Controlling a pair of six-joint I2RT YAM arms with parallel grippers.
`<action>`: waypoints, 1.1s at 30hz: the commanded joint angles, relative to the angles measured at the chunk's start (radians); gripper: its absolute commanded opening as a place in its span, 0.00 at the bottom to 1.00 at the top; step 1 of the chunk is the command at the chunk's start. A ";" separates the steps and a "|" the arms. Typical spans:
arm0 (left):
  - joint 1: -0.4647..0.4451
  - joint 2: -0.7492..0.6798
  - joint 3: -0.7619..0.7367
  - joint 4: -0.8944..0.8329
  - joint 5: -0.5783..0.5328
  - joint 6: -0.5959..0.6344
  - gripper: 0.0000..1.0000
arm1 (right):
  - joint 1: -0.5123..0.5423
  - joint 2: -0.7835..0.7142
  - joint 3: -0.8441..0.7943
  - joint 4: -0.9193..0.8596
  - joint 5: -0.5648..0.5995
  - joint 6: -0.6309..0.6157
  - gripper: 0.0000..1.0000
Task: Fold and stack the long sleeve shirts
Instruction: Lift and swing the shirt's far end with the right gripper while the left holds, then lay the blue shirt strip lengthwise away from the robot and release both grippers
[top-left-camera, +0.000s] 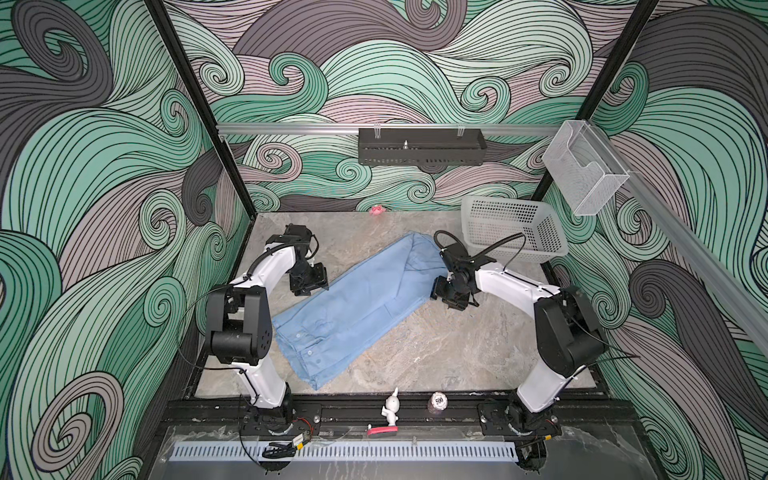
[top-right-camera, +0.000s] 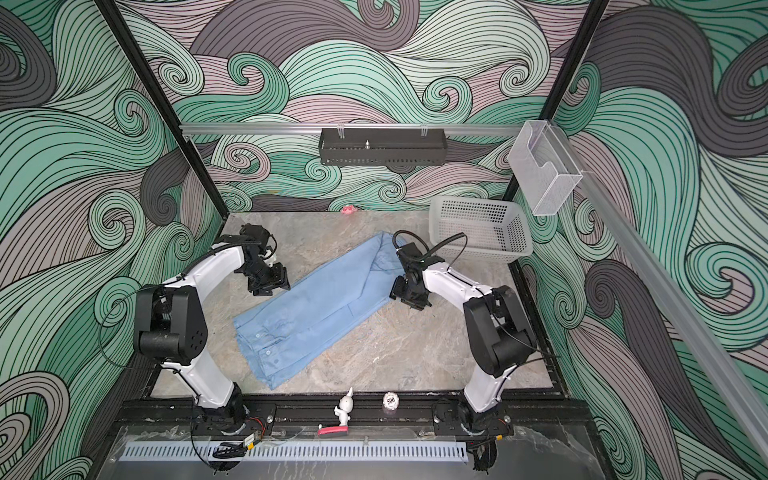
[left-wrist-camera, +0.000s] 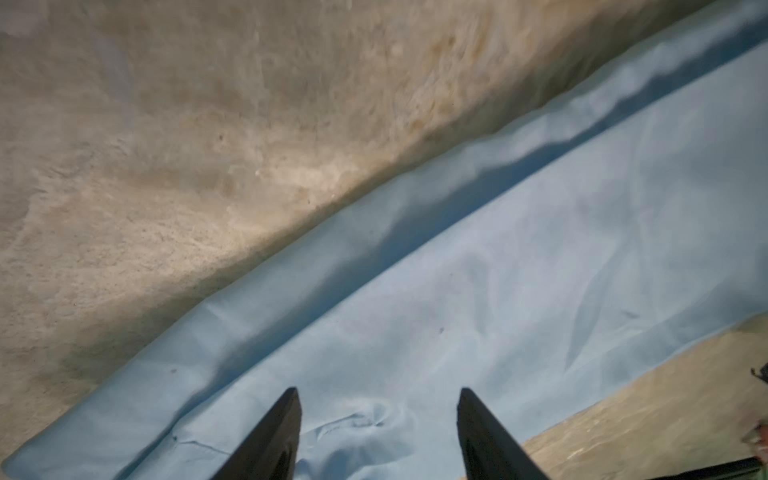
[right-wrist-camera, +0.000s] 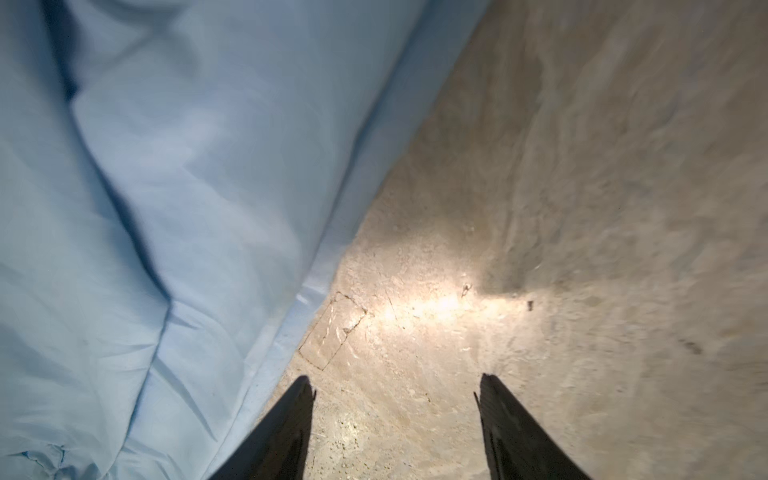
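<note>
Marble table (top-left-camera: 436, 345); light blue shirt (top-left-camera: 353, 303) folded into a long strip mid-table, long axis diagonal, buttoned end near-left, other end far-right by the basket (top-left-camera: 511, 232). My arms bend inward, wrists down. My left gripper (left-wrist-camera: 378, 392) is spread over the cloth, gripping nothing — my right gripper (right-wrist-camera: 395, 377) is spread too, empty, over bare table beside the shirt's edge.

The shirt (top-left-camera: 353, 299) lies on the table (top-left-camera: 436, 353), stretched from 7 o'clock to 1 o'clock. The basket (top-left-camera: 548, 239) stands in the table's 2 o'clock corner, near the shirt's far end. The left gripper (top-left-camera: 311, 286) is over the shirt's 10 o'clock edge. The right gripper (top-left-camera: 442, 291) is just beside its 3 o'clock edge, over bare table. A figurine (top-left-camera: 391, 409) stands off the table at 6 o'clock.
</note>
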 joint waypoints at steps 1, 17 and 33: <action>0.003 0.040 0.007 -0.064 -0.072 0.097 0.63 | 0.021 0.047 -0.008 0.160 -0.054 0.107 0.68; -0.054 0.190 -0.093 -0.047 0.118 0.075 0.48 | -0.112 0.381 0.362 0.087 -0.083 -0.027 0.55; -0.332 0.314 -0.050 0.291 0.463 -0.273 0.42 | -0.177 0.754 1.036 -0.183 -0.203 -0.252 0.52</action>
